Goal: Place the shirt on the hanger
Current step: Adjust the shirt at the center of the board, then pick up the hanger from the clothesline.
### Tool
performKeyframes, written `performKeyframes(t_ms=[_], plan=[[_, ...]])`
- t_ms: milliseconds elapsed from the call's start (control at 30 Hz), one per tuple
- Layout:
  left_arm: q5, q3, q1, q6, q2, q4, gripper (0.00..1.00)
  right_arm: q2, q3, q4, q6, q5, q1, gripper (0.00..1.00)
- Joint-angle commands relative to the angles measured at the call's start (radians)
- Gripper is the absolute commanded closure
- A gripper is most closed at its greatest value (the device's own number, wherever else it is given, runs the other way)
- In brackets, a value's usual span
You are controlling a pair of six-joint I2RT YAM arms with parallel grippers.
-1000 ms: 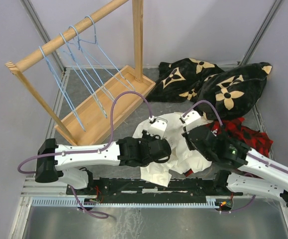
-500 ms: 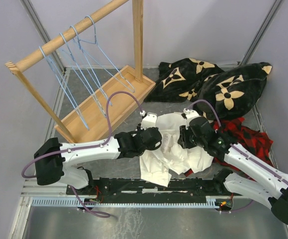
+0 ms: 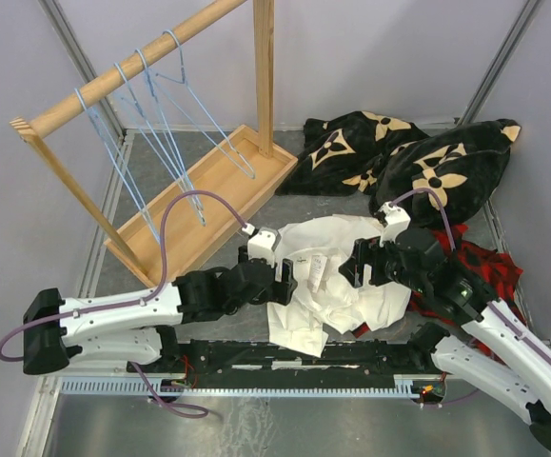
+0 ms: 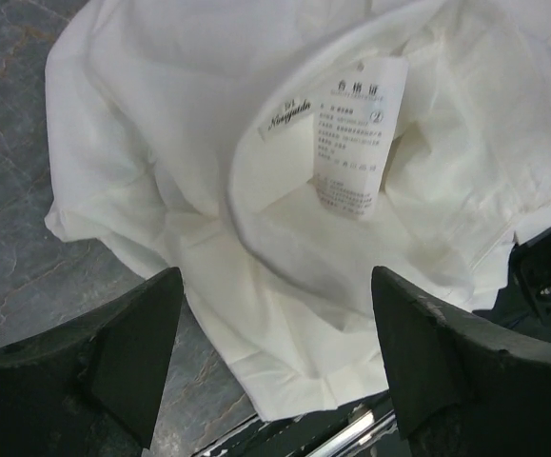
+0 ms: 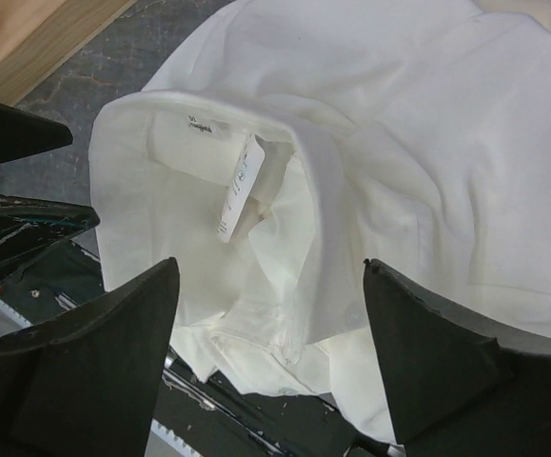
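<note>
The cream-white shirt [image 3: 327, 276] lies crumpled on the grey table between my two arms, with its collar and white care labels facing up [image 4: 351, 133] [image 5: 242, 186]. My left gripper [image 3: 282, 278] stands open at the shirt's left edge, and in its wrist view its jaws [image 4: 275, 286] are spread wide above the fabric with nothing between them. Just right of the collar, my right gripper [image 3: 354, 269] is also open, with only loose cloth below its jaws [image 5: 270, 271]. Several light-blue wire hangers [image 3: 161, 124] hang from the wooden rail at the back left.
The wooden rack's tray base [image 3: 199, 200] sits left of the shirt. A black blanket with tan flowers [image 3: 399, 157] lies behind it. A red-and-black plaid garment [image 3: 470, 262] lies under and beyond my right arm. A black rail [image 3: 285, 357] runs along the near edge.
Both grippers went from shut on the shirt to open and let it go. Both grippers turned but stayed nearly in place. The shirt settled flatter.
</note>
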Motion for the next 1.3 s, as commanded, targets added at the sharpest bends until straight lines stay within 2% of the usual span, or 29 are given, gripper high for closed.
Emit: performKeyframes(t_ms=[0,167,300,500,700,1000,1267], plan=[[0.026,-0.08,-0.016,0.045,-0.068,0.076,0.14,-0.037,0.033,-0.022,0.009,-0.015,-0.002,0.12],[0.016,-0.151,-0.019,0.037,-0.079,0.085,0.15,-0.075,0.08,-0.011,-0.064,-0.024,-0.002,0.09],[-0.016,-0.157,-0.042,0.036,-0.043,0.066,0.17,-0.042,0.141,0.006,-0.099,-0.067,-0.002,0.09],[-0.178,-0.081,-0.166,-0.01,0.06,-0.037,0.19,0.088,0.289,0.067,-0.115,-0.109,-0.002,0.1],[-0.289,0.021,-0.293,-0.053,0.082,-0.077,0.19,0.232,0.448,0.121,-0.158,-0.155,-0.001,0.12],[-0.606,0.267,-0.474,-0.172,0.233,-0.373,0.19,0.381,0.629,0.185,-0.208,-0.151,-0.002,0.12],[-0.638,0.269,-0.57,-0.266,0.303,-0.475,0.19,0.559,0.794,0.263,-0.159,-0.249,0.0,0.14]])
